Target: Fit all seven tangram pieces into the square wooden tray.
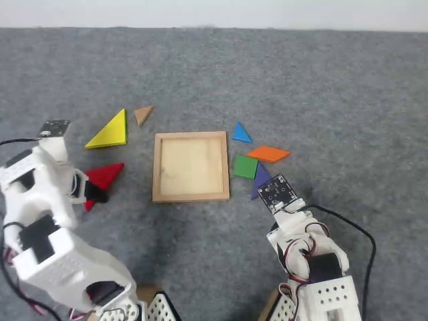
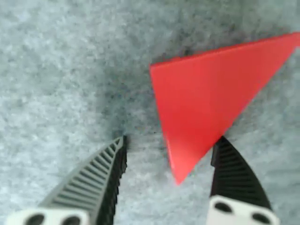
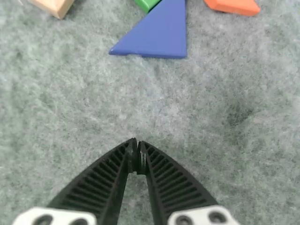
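Left gripper (image 2: 171,139) hangs low over the grey carpet (image 1: 200,73) with its jaws spread wide, and a sharp corner of the red triangle (image 2: 211,93) pokes in between the ribbed fingers (image 2: 108,173). One finger sits right at the triangle's edge; whether it touches cannot be told. The other stands apart from the piece.

Right gripper (image 3: 136,144) is pinched closed on nothing, poised over bare carpet a little short of the dark blue triangle (image 3: 159,35).

In the high view the square wooden tray (image 1: 158,167) lies flat between the two arms, and all seven pieces lie outside it on the carpet. On the left arm's side are the red triangle, the yellow triangle (image 1: 110,131) beyond it and the small tan triangle (image 1: 142,115) just beside the yellow one. On the right arm's side the green square (image 1: 245,166) lies close to the tray's wall, touching the dark blue triangle, with the orange parallelogram (image 1: 269,153) and a small light-blue triangle (image 1: 241,133) nearby.
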Motion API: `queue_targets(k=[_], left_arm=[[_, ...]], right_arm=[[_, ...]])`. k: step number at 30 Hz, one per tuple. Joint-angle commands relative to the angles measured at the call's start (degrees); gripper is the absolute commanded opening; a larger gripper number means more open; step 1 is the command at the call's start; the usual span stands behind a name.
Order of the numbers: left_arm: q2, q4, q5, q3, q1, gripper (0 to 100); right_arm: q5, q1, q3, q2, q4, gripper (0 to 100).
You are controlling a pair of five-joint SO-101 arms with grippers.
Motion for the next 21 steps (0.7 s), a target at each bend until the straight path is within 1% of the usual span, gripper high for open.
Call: queue_targets(k=[1, 5, 9, 13, 15, 17, 19, 21], left_arm=[[-0.70, -4.57, -2.55, -0.75, -1.05, 28], [-1.41, -6.07, -2.64, -2.51, 2.81, 28], [-0.35, -13.01, -2.99, -3.91, 7.12, 29], [0.79, -16.35, -11.78, -3.82, 10.02, 29], [0.88, -16.44, -13.19, -3.91, 10.90, 29], [1.23, -19.08, -15.03, -3.65, 10.99, 29], [2.64, -21.63, -15.21, -3.47, 10.81, 29], [5.10, -22.42, -14.86, -3.82, 10.73, 29]], right_arm=[[-0.26, 0.57, 0.18, 0.40, 0.13, 0.6], [-0.26, 0.57, 0.18, 0.40, 0.13, 0.6], [-0.26, 0.57, 0.18, 0.40, 0.13, 0.6], [-0.26, 0.57, 0.18, 0.40, 0.13, 0.6], [-0.26, 0.57, 0.18, 0.40, 0.13, 0.6], [-0.26, 0.57, 0.18, 0.40, 0.13, 0.6], [-0.26, 0.57, 0.18, 0.40, 0.13, 0.6], [-0.26, 0.57, 0.18, 0.40, 0.13, 0.6]])
